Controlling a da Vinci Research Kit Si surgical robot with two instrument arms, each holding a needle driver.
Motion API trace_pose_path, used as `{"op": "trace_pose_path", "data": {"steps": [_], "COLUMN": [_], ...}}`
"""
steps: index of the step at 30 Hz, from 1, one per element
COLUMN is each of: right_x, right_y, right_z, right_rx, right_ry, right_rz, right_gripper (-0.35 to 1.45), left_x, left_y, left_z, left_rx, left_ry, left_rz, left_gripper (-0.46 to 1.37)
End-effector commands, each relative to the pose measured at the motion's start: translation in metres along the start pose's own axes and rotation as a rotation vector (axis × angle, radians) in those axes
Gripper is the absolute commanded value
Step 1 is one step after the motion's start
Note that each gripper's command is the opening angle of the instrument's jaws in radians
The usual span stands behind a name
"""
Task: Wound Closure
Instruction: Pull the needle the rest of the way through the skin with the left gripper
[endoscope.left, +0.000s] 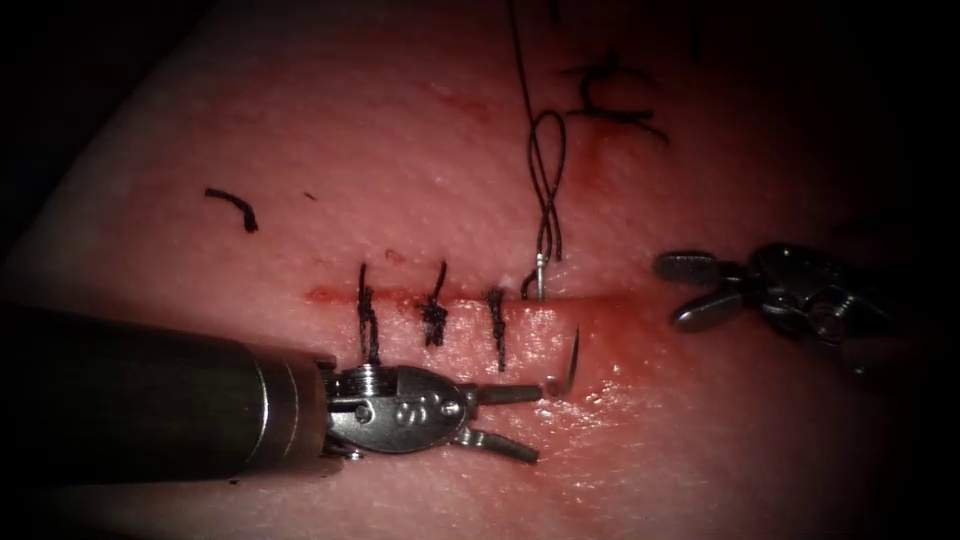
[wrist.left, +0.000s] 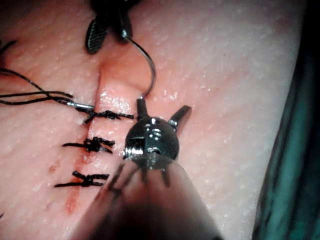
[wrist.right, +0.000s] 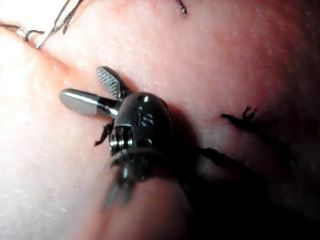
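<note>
Left tool (endoscope.left: 518, 422): jaws spread, holding nothing, tips beside the needle (endoscope.left: 570, 368) tip emerging from the tissue (endoscope.left: 400, 160) below the cut (endoscope.left: 600, 297). Right tool (endoscope.left: 692, 290): jaws spread, empty, at the cut's right end. Needle passes through the tissue across the cut; thread (endoscope.left: 545, 180) trails from its tail above. Three stitches (endoscope.left: 434, 312) lie left of it.

So the needle (endoscope.left: 560, 340) is sitting in the tissue (endoscope.left: 400, 160) across the cut (endoscope.left: 600, 300), just right of the three dark stitches (endoscope.left: 435, 315). Its thread end pokes up on the far side at about 12 o'clock from the cut, and the tip curves out at 6 o'clock. Black thread (endoscope.left: 545, 170) twists away toward 12. The cut is red and wet.
</note>
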Motion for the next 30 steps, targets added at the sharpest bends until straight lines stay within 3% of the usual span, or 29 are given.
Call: {"op": "trace_pose_path", "data": {"steps": [1, 5, 10, 12, 15, 16, 19, 27, 30], "right_x": [-0.0006, -0.0018, -0.0029, -0.0030, -0.0030, -0.0030, -0.0031, -0.0032, -0.0032], "right_y": [0.0000, -0.0003, -0.0004, -0.0004, -0.0004, -0.0005, -0.0006, -0.0008, -0.0008], "right_z": [0.0002, 0.0005, 0.0009, 0.0012, 0.0015, 0.0016, 0.0016, 0.0017, 0.0018], "right_rx": [0.004, 0.007, 0.012, 0.012, 0.013, 0.012, 0.013, 0.013, 0.012], "right_ry": [-0.001, -0.004, -0.008, -0.008, -0.008, -0.008, -0.008, -0.008, -0.008], "right_rz": [-0.004, -0.014, -0.024, -0.025, -0.025, -0.025, -0.025, -0.025, -0.025], "right_gripper": [1.14, 1.12, 1.10, 1.10, 1.10, 1.10, 1.09, 1.09, 1.08], "left_x": [0.0002, 0.0005, 0.0011, 0.0015, 0.0016, 0.0016, 0.0014, 0.0008, 0.0011], "left_y": [-0.0001, -0.0004, -0.0009, -0.0011, -0.0011, -0.0010, -0.0012, -0.0016, -0.0018], "left_z": [0.0002, 0.0011, 0.0024, 0.0031, 0.0036, 0.0037, 0.0034, 0.0019, 0.0013], "left_rx": [0.009, 0.016, 0.030, 0.041, 0.049, 0.051, 0.049, 0.005, -0.024], "left_ry": [-0.001, -0.001, 0.007, 0.021, 0.031, 0.035, 0.040, 0.055, 0.103], "left_rz": [-0.004, -0.007, -0.013, -0.016, -0.011, -0.029, -0.069, -0.195, -0.297], "left_gripper": [0.89, 0.90, 0.78, 0.53, 0.34, 0.10, -0.35, -0.35, -0.35]}}
